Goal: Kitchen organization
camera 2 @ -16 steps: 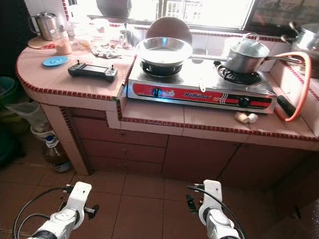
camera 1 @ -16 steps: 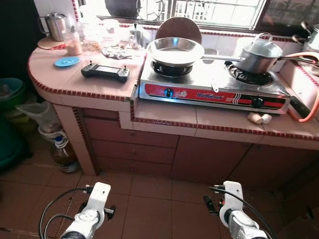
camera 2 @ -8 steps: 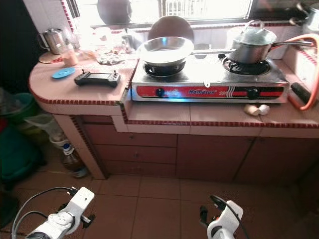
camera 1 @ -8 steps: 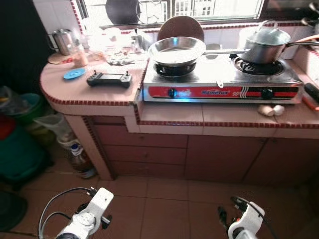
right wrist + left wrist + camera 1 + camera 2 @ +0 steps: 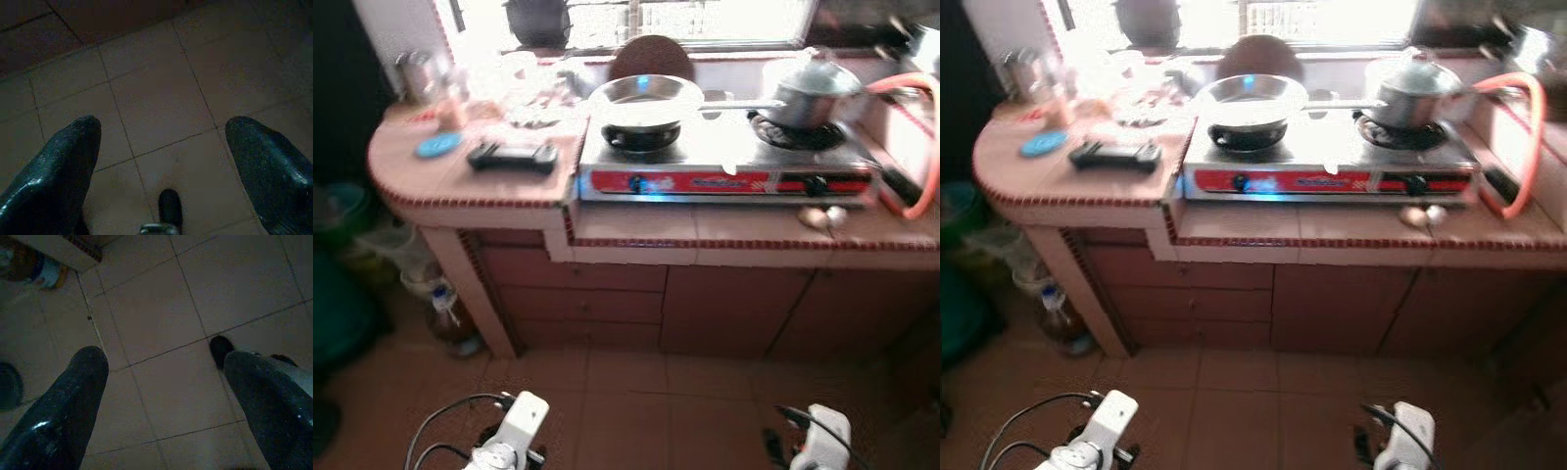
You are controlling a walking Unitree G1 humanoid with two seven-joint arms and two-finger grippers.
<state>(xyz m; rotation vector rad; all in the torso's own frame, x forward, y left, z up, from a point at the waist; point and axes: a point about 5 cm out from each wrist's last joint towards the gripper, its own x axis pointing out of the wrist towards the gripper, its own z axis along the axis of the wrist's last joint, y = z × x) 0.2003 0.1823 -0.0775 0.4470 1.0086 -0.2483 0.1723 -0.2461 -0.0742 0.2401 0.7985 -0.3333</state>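
A pink tiled counter (image 5: 636,223) carries a two-burner gas stove (image 5: 724,166). A steel frying pan (image 5: 644,98) sits on its left burner and a lidded saucepan (image 5: 813,90) on the right one. A black handheld controller (image 5: 513,155) and a blue lid (image 5: 436,145) lie on the counter's left part. Both arms hang low over the floor in front of the counter. My left gripper (image 5: 164,364) is open above bare tiles, and my right gripper (image 5: 161,129) is open too, with nothing between the fingers.
Jars and a metal kettle (image 5: 414,70) crowd the counter's back left. An orange gas hose (image 5: 922,147) loops at the right end, garlic (image 5: 822,215) lies in front of the stove. A bottle (image 5: 450,318) and green tubs (image 5: 337,284) stand on the floor at left.
The head view has shifted and blurred, so the camera is moving; the counter sits a little further off. Both arms have sunk lower in the picture.
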